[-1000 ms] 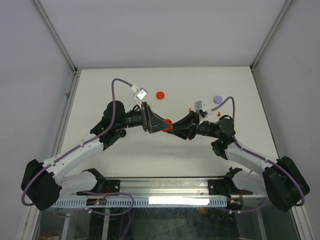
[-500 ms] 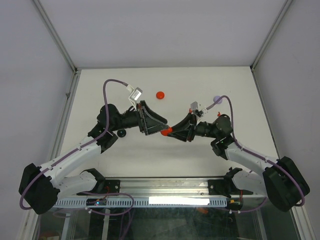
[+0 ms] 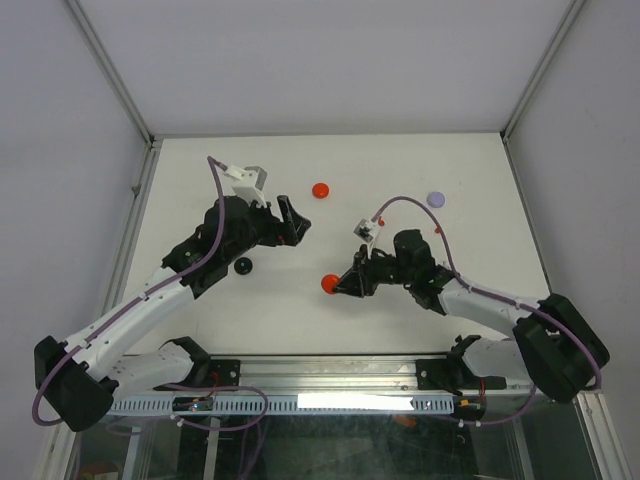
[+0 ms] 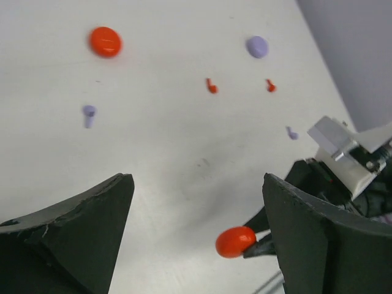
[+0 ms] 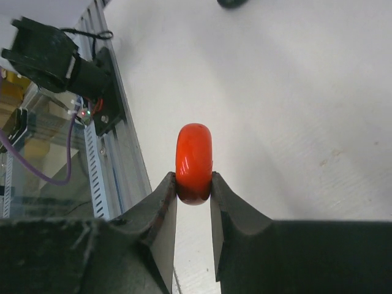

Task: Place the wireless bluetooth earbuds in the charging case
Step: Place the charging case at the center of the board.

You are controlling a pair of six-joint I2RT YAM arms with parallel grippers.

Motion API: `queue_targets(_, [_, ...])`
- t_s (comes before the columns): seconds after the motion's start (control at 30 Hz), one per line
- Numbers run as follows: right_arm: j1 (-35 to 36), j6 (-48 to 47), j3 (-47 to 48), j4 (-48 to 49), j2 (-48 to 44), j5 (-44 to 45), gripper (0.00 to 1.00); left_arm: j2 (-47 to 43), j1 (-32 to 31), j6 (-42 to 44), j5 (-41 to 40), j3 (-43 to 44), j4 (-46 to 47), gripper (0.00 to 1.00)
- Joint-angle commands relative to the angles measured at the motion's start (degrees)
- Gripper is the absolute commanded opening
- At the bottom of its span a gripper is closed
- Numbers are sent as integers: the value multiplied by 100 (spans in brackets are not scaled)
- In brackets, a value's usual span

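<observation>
- While the right gripper (image 5: 193, 185) clenches a red disc (image 5: 194, 153) edge-on — presumably the case — no earbud looks seated.
- the left gripper (image 4: 195, 190) hangs spread, empty; red earbud (image 4: 211, 86) ahead of it, lavender earbud (image 4: 89, 114) ahead-left.
- Next: pinch one earbud — bare tabletop (image 4: 171, 141) around it, wall (image 4: 361, 55) well right.

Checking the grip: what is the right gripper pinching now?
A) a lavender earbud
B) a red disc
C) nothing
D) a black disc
B: in the right wrist view the right gripper is closed on the red disc, held on edge.
</observation>
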Motion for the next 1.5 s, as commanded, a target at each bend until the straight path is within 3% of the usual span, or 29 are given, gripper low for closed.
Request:
queue_targets(0.0, [347,275,378,-215,716,431,0,89,131,1024,-1710,575,-774,89])
queue_targets(0.2, [817,704,925,41,1972,404,0,434,614,1746,-2548,698,-584,93])
queue_targets(0.33, [985,1126,1247,402,2618,431,1,460,1249,1461,-2059,240,-233,93])
queue_targets(0.4, [1032,1213,1406,438,2885,466,5,446,1523,1378,-1732,133,-238,94])
queue_targets(0.5, [1049,1230,1627,331,3223,548,11,507,1615,1487,-1860,42,-220,94])
queue_targets(0.67, [1048,952,1864,-304,3305,811,32,739,1695,1399,-1610,109,-295,94])
queue_targets(0.9, [1039,357,1823,-1342,2603,1768,58,996,1791,1144,-1072,229,-483,97])
queue_targets(1.17, [924,-338,1509,-2285,875,3669,71,1847,1774,473,-214,845,-744,99])
queue_targets(1.47, [771,-687,616,-2179,-1476,4543,86,3672,1416,54,-565,2181,-870,99])
